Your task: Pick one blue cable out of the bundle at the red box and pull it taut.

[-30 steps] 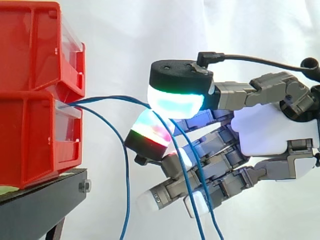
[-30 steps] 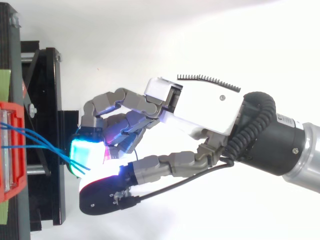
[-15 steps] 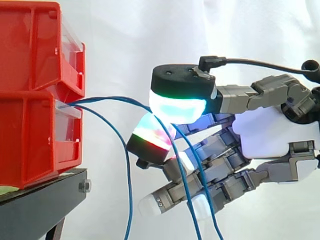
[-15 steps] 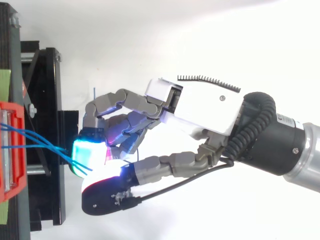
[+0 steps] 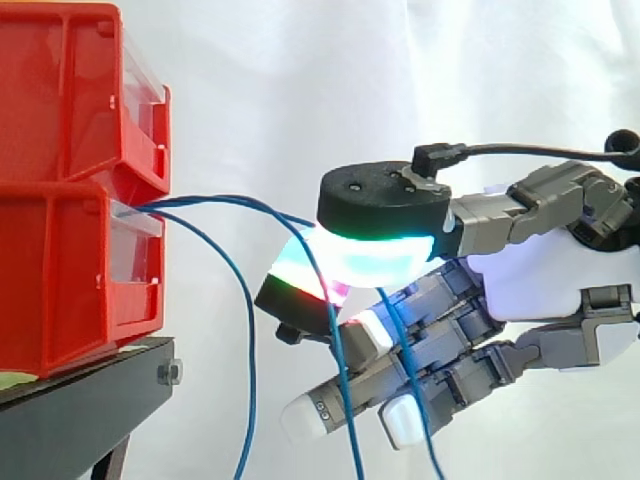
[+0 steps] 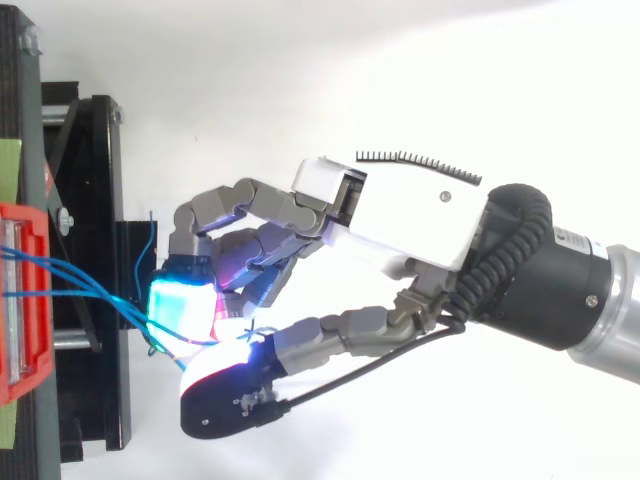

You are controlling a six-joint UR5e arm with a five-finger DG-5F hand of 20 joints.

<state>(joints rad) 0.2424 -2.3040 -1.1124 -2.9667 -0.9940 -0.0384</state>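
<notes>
Several thin blue cables (image 5: 230,202) run out of the lower red bin (image 5: 60,280) toward my hand (image 5: 545,280). The thumb's pad (image 5: 375,262) glows cyan under its black cap and presses onto a finger pad (image 5: 300,285) that glows red and green. One blue cable passes between these two pads, a short way right of the bin. Two more cables hang down across the lower curled fingers. From above, the cables (image 6: 80,285) fan from the bin (image 6: 20,300) to the glowing pad (image 6: 182,308) of the hand (image 6: 400,215).
A second red bin (image 5: 60,90) sits on top of the lower one. Both rest on a black stand (image 5: 80,410) at the left. One loose blue cable (image 5: 247,380) loops down beside the stand. A white curtain hangs behind.
The thumb has come down onto the finger pad, closing the gap around a cable. The hand has otherwise stayed in place, and the hanging cables have swung a little.
</notes>
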